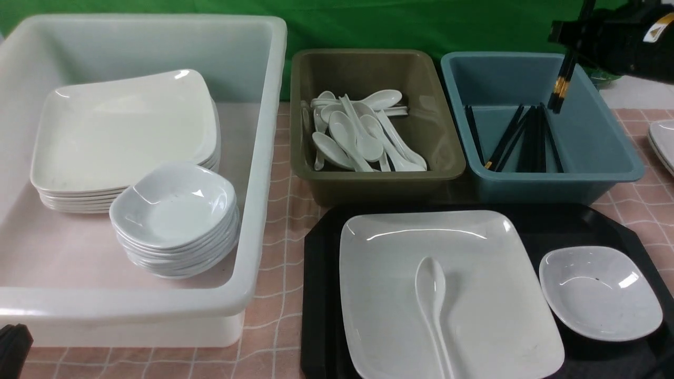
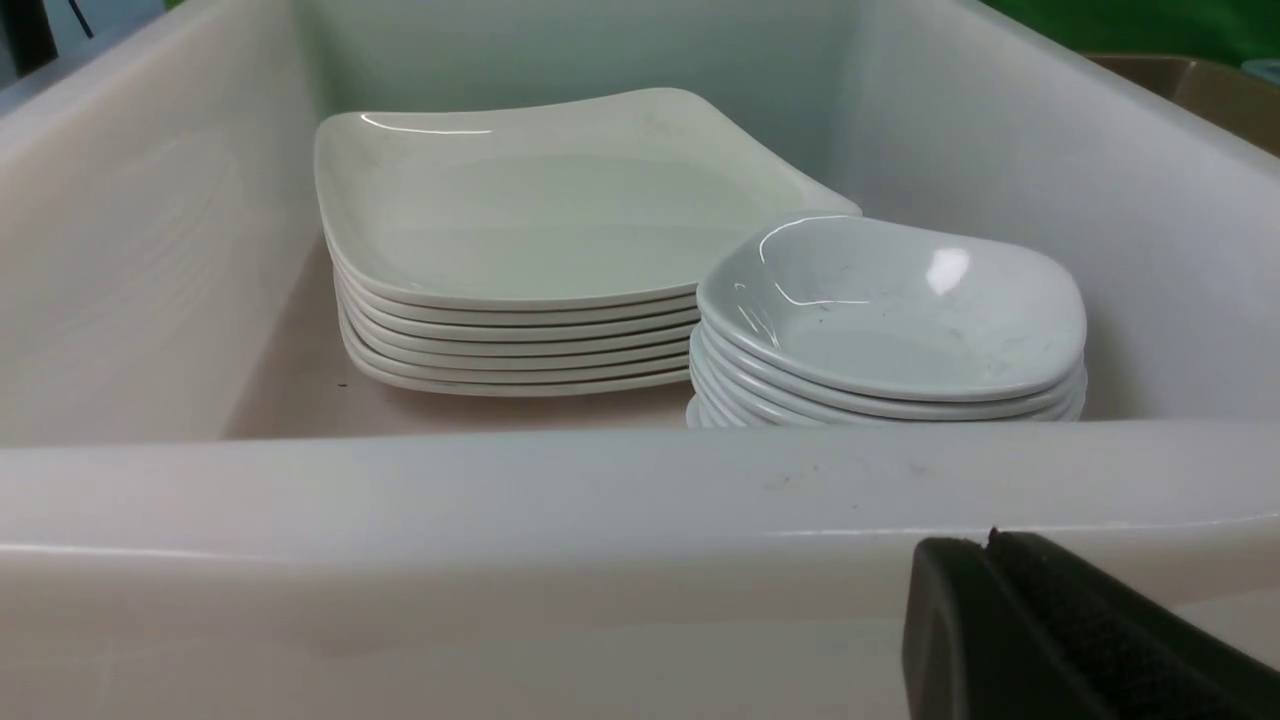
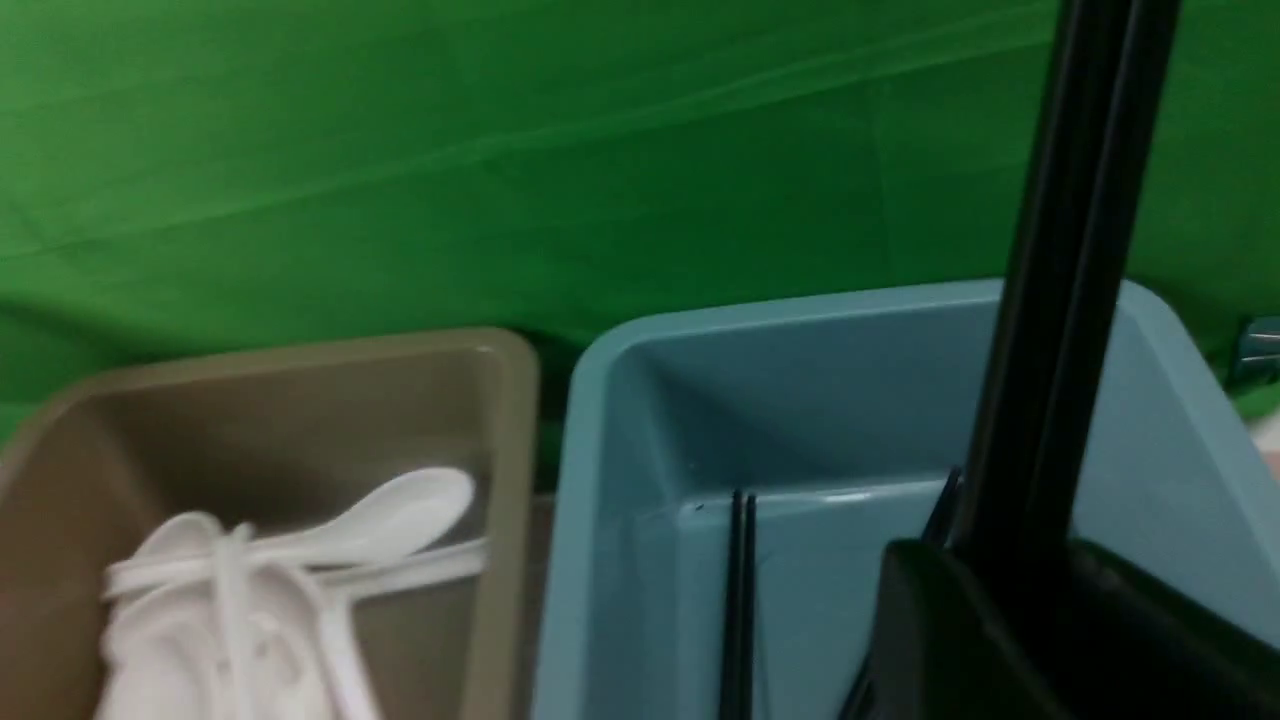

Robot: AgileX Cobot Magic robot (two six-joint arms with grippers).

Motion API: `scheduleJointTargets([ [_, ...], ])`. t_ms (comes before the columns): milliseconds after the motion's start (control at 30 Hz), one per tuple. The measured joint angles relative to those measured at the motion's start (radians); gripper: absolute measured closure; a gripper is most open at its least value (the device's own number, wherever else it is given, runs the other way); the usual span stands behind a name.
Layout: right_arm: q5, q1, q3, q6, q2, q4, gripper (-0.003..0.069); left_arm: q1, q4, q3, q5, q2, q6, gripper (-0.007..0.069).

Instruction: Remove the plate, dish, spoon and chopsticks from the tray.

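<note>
The black tray (image 1: 321,295) lies at the front right. On it sit the large square plate (image 1: 489,295) with the white spoon (image 1: 433,305) lying on it, and the small dish (image 1: 600,292) to its right. My right gripper (image 1: 571,39) is shut on the black chopsticks (image 1: 562,84) and holds them nearly upright over the blue bin (image 1: 605,152); they also show in the right wrist view (image 3: 1070,280). My left gripper (image 1: 13,345) is shut and empty, low at the front left, just outside the white tub's front wall (image 2: 600,500).
The white tub (image 1: 263,158) holds a stack of square plates (image 1: 126,131) and a stack of small dishes (image 1: 176,210). The olive bin (image 1: 432,131) holds several spoons. The blue bin holds several chopsticks (image 1: 526,139). More plates (image 1: 664,142) lie at the right edge.
</note>
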State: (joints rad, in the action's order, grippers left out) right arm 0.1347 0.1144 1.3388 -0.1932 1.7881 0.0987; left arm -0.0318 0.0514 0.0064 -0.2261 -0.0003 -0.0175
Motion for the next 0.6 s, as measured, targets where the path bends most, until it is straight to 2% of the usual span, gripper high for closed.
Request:
scheduleJointTargets([
  [100,0.074,-0.003,0.000,0.000,0.099,0.000,0.0491,0.000,0.000,0.000,0.000,0.000,0.000,0.0620],
  [200,0.099,-0.003,0.000,-0.001,0.167,0.000,0.0452,0.000,0.000,0.000,0.000,0.000,0.000,0.0620],
  [300,0.085,-0.003,0.000,-0.012,0.194,0.000,0.0320,0.000,0.000,0.000,0.000,0.000,0.000,0.0620],
  [400,0.027,-0.003,0.000,-0.033,0.177,0.001,0.0259,0.000,0.000,0.000,0.000,0.000,0.000,0.0620],
  [467,-0.059,-0.003,0.000,-0.037,0.132,0.001,0.0263,0.000,0.000,0.000,0.000,0.000,0.000,0.0620],
  [567,-0.145,-0.003,0.000,-0.036,0.057,0.001,0.0321,0.000,0.000,0.000,0.000,0.000,0.000,0.0620],
  [600,-0.213,-0.003,0.000,-0.031,0.006,0.001,0.0374,0.000,0.000,0.000,0.000,0.000,0.000,0.0620],
])
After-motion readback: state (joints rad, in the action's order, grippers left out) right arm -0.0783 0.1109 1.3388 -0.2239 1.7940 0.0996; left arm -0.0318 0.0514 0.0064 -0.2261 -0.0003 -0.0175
